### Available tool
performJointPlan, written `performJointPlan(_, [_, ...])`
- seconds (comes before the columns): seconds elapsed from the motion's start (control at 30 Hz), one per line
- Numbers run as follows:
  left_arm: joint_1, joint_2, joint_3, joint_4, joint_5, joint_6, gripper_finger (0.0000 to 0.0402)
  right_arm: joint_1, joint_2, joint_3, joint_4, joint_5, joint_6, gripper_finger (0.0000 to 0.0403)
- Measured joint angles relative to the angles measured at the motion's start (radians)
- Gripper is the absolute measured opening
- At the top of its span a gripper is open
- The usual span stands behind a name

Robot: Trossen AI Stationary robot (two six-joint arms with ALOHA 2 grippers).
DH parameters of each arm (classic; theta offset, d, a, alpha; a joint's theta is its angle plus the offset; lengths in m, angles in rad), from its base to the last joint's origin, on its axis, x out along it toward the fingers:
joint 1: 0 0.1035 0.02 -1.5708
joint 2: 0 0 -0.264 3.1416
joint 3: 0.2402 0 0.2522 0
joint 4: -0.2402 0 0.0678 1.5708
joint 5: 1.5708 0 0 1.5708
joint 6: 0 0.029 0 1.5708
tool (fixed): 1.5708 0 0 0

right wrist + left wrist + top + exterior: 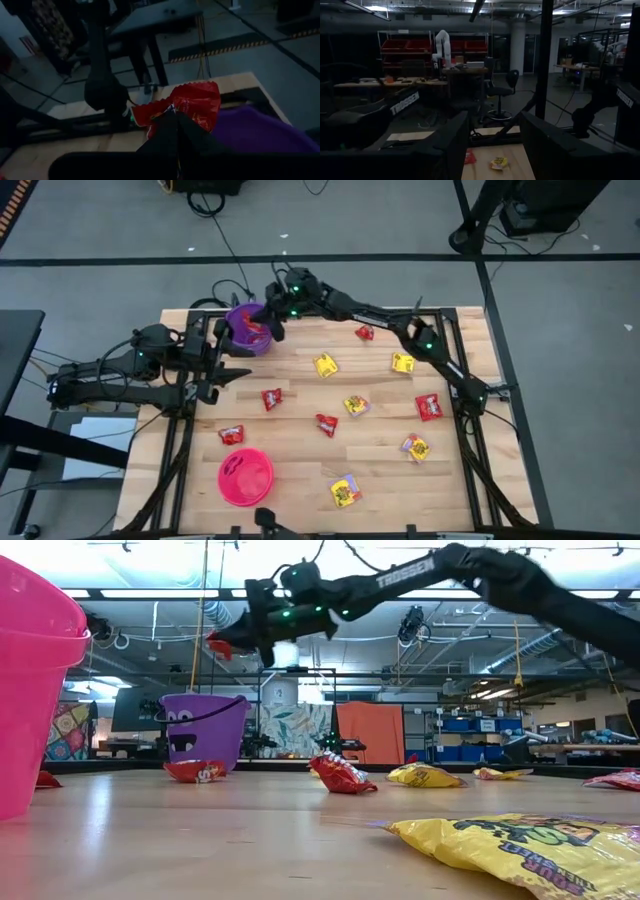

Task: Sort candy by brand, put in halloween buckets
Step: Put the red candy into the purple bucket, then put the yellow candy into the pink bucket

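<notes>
My right gripper (224,643) reaches across to the far left of the table and hangs above the purple bucket (247,328), shut on a red candy packet (192,102). The pink bucket (245,476) stands near the front left. Several red and yellow packets lie flat on the wood, among them a red one (271,398) and a yellow one (326,365). My left gripper (236,375) waits open at the table's left edge, between the two buckets, with nothing between its fingers. My right gripper pinches the red packet between its two shut fingers (167,131), at the packet's near edge (175,111). The fingers come almost level from the table's right side. The crumpled packet sticks out past the fingertips, lifted clear above the purple bucket (255,132).
Loose packets are spread over the middle and right of the table, such as red ones (430,407) (231,435) and yellow ones (346,491) (403,362). The right arm (380,315) spans the far edge. Black frame rails run along the table's sides.
</notes>
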State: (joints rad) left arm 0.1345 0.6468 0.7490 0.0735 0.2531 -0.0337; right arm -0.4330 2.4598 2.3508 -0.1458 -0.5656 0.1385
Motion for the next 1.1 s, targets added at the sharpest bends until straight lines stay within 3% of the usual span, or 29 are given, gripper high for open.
performJointPlan(0.1, [0.000, 0.001, 0.000, -0.003, 0.004, 0.000, 0.0183, -0.019, 0.016, -0.038, 0.129, -0.033, 0.069, 0.0003])
performJointPlan(0.33, [-0.006, 0.006, -0.001, -0.032, 0.006, 0.003, 0.0183, -0.076, 0.033, -0.045, 0.104, -0.035, 0.107, 0.0004])
performJointPlan(0.67, [-0.006, 0.009, -0.001, -0.021, 0.006, 0.009, 0.0183, -0.070, 0.033, -0.045, 0.144, -0.082, 0.110, 0.0008])
performJointPlan(1.1, [-0.006, 0.009, -0.001, -0.024, 0.006, 0.006, 0.0183, -0.058, 0.033, -0.045, 0.171, -0.058, 0.109, 0.0125])
